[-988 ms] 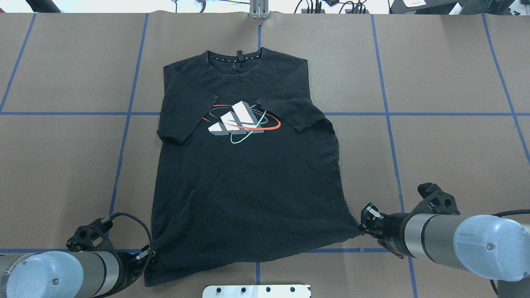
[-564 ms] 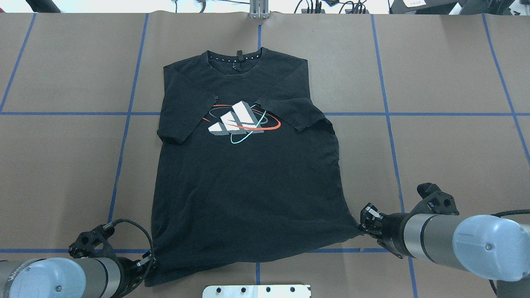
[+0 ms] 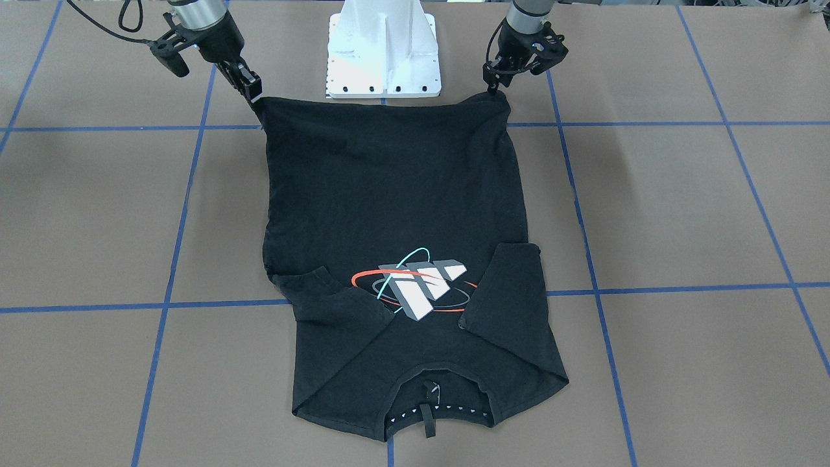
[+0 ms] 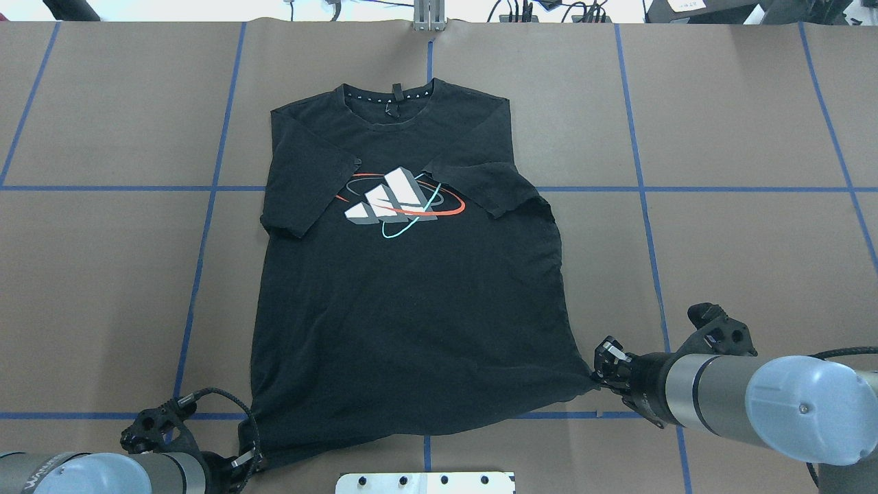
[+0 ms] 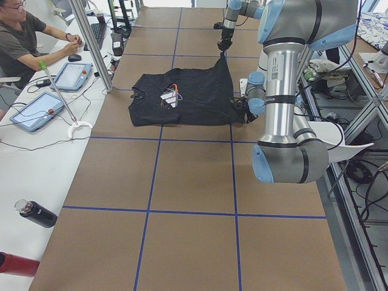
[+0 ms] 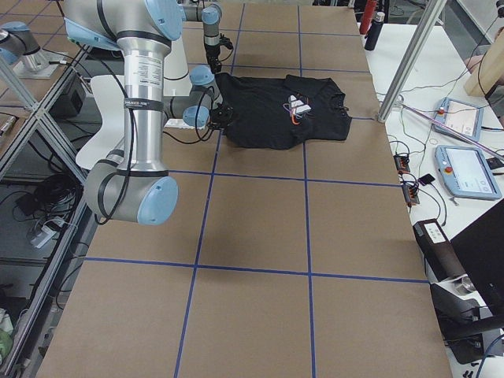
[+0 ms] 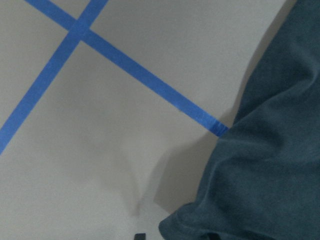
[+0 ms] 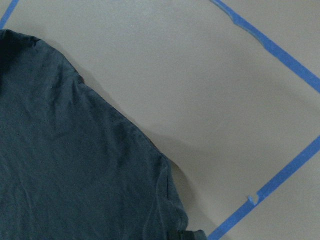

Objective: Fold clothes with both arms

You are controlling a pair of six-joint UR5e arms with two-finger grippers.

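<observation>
You'll find no readable word on the T-shirt (image 4: pixel 405 309). Its chest graphic (image 4: pixel 398 202) is three slanted grey-white bars inside red and cyan rings, with no letters. White lettering (image 4: pixel 27 473) runs along the left arm (image 4: pixel 103 477), cut off at the frame edge and too small to read. The printed label (image 6: pixel 131 102) on the right arm (image 6: pixel 143 71) is just as illegible.

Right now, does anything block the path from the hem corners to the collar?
Nothing visible does. The right gripper pinches the T-shirt at one hem corner, and the left gripper is part open at the other; only its folded-in sleeves lie before the collar.
</observation>
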